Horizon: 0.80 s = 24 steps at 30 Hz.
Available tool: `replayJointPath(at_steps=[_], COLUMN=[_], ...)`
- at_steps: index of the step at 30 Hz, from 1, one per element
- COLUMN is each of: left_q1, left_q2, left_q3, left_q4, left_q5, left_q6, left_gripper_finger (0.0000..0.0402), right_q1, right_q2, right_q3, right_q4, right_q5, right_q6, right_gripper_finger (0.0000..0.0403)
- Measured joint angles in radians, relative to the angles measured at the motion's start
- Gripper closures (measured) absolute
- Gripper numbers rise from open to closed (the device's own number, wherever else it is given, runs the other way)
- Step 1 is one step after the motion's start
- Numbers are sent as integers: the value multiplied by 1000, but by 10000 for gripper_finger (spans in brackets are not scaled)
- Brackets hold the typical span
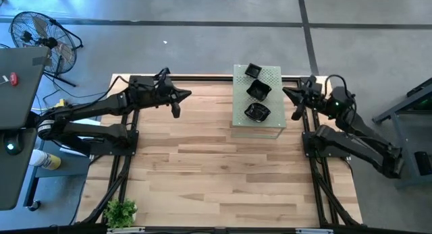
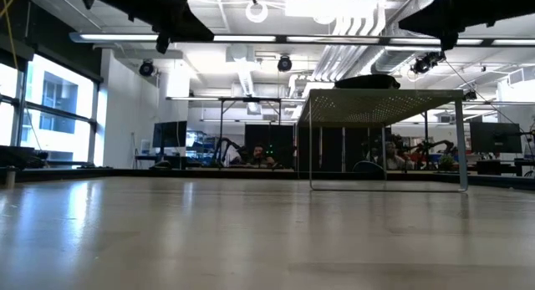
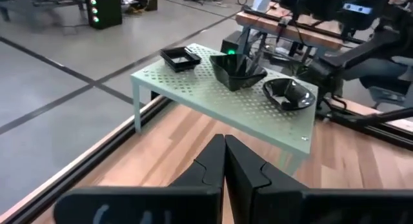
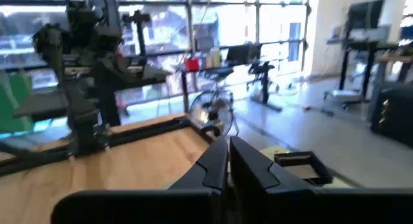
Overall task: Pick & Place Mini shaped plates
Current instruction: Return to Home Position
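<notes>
Three mini shaped plates, glossy black, rest on a pale green perforated board [image 1: 271,92] raised on legs at the table's far side: a square one [image 1: 254,71], an angular one [image 1: 259,90] and a round wavy one [image 1: 257,112]. The left wrist view shows all three: the square plate [image 3: 181,57], the angular plate [image 3: 237,70] and the round plate [image 3: 288,93]. My left gripper [image 1: 177,104] hovers left of the board, shut and empty; its tips [image 3: 224,145] point toward the plates. My right gripper [image 1: 295,106] hovers just right of the board, shut and empty [image 4: 229,146], with the plates to its left.
The board [image 2: 384,106] stands on thin legs with open space beneath it, and a plate [image 2: 368,79] shows on top. The wooden tabletop [image 1: 216,173] stretches toward the near edge. A small green plant [image 1: 121,210] sits at the near left corner. A fan [image 1: 37,35] stands off the table.
</notes>
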<state>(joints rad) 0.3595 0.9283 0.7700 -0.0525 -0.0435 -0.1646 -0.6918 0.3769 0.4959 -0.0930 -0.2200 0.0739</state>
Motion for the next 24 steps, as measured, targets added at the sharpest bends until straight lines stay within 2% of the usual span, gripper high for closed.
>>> replayJointPath(at_steps=[7, 12, 19, 24], left_q1=[0, 0, 0, 0], left_q2=[-3, -6, -44, -147], left_q3=[0, -6, -180, -293], left_q4=[-2, 52, 354, 386], left_q5=[4, 30, 45, -13], left_q6=[33, 78, 63, 59], left_gripper_finger=[401, 401, 401, 401], right_q1=[0, 15, 36, 36], right_q2=[-131, -211, -364, -371], right_q3=[-177, -273, -337, -345], right_q4=[152, 178, 159, 90], right_q5=[39, 88, 134, 173], right_q6=[37, 58, 58, 42], right_gripper_finger=[395, 393, 391, 391])
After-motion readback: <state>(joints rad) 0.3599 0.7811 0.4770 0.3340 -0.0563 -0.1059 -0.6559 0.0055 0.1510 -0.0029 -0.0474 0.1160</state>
